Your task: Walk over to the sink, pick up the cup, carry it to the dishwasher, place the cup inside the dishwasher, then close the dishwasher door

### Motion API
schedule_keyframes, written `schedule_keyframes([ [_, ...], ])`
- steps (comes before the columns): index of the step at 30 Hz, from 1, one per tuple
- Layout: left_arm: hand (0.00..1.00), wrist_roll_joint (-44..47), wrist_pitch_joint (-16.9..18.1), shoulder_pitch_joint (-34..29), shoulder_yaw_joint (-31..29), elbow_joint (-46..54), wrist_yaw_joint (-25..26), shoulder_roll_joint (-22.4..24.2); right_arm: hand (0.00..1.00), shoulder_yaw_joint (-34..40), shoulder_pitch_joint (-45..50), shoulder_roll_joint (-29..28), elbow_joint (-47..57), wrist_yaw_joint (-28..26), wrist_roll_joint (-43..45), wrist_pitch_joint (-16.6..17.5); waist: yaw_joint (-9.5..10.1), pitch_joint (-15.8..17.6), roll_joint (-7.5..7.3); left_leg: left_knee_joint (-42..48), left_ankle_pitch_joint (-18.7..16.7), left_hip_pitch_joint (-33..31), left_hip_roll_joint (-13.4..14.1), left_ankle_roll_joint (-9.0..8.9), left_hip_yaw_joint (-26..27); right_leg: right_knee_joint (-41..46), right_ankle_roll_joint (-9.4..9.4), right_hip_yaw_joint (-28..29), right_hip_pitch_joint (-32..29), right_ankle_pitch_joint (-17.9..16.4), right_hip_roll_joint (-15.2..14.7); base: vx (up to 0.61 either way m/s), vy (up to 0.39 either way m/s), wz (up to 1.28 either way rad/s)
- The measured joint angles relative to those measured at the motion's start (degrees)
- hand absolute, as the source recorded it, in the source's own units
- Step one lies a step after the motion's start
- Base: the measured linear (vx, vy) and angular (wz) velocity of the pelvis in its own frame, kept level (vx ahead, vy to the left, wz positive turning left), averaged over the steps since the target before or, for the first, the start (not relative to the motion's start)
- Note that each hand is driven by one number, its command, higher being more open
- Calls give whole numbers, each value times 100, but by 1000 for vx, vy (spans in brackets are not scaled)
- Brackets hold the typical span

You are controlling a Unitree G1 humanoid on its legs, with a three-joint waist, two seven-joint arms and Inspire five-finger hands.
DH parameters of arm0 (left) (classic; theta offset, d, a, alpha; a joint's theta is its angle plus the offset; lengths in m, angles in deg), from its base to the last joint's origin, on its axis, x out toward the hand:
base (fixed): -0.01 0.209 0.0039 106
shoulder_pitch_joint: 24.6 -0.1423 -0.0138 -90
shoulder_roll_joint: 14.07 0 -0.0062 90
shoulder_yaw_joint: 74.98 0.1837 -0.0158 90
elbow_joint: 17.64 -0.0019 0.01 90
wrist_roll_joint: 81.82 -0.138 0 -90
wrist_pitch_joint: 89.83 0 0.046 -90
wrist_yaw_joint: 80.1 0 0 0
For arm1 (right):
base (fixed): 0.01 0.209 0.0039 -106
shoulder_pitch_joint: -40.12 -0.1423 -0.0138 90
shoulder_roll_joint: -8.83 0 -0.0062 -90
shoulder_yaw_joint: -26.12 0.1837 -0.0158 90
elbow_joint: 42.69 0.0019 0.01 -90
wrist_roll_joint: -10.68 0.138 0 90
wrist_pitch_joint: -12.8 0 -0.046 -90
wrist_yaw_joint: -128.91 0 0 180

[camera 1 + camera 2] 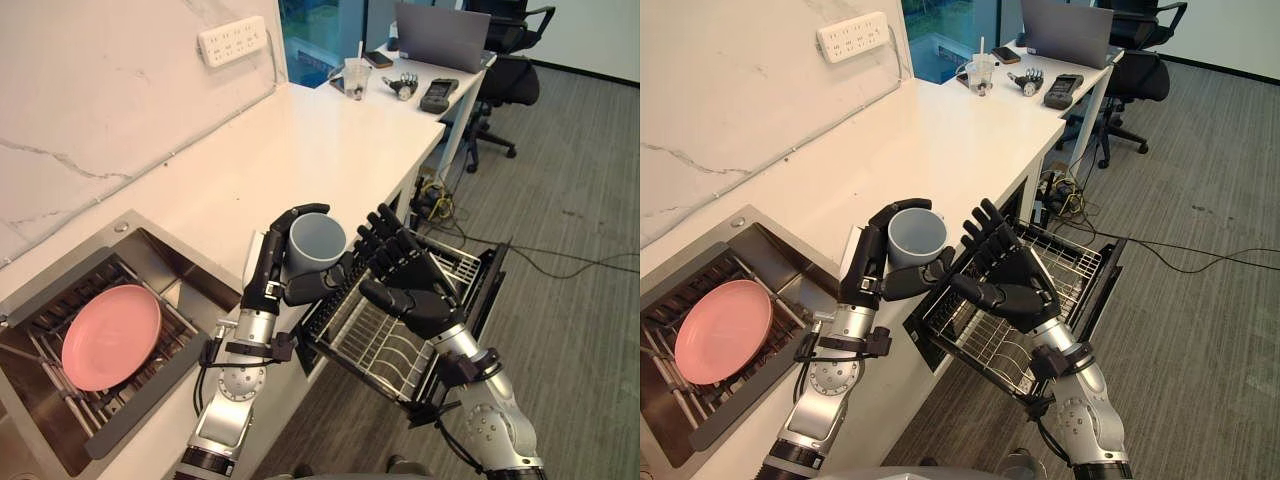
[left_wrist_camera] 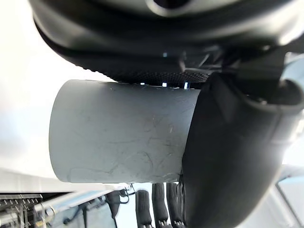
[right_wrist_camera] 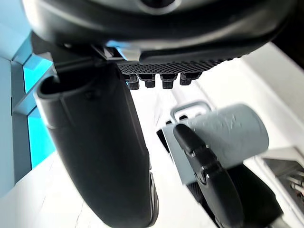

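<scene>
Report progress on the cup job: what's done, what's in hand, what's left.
Done: the cup is out of the sink, with the left hand fingers curled round it. In hand: it is held beside the pulled-out dishwasher rack, the right hand open next to it. Left: setting the cup in the rack and shutting the dishwasher door, which stands open.

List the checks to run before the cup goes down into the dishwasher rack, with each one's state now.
1. Cup secure in the left hand: ok, fingers and thumb curl round it.
2. Cup mouth facing up: ok.
3. Dishwasher door open: ok.
4. Rack pulled out within reach: ok.
5. Right hand out of the cup's likely path: not ok, it hangs open above the rack, right beside the cup.
6. Cup above the rack: not ok, it sits by the counter's edge.
</scene>
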Motion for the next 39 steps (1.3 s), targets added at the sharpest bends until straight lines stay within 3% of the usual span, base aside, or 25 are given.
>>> schedule_keyframes([
  [12,0,-660,-302,-2,93,-13,374,-21,100,-592,-8,-80,121,932,-460,-3,6,-10,-72,-221,259,-62,-30,9,-46,-302,-90,-90,12,208,43,-61,3,2],
  [19,0,-769,-448,-1,231,3,422,-11,100,-878,-73,-73,249,1125,-618,-92,6,-13,-76,-223,281,-59,-40,7,-73,-311,-91,-100,28,209,40,0,2,1],
  [39,0,-1102,-537,0,663,224,529,-175,100,-1241,-234,-47,201,2274,-1136,-251,4,-30,-96,-416,409,18,-80,23,-136,-443,-97,-147,106,276,65,-2,2,1],
])
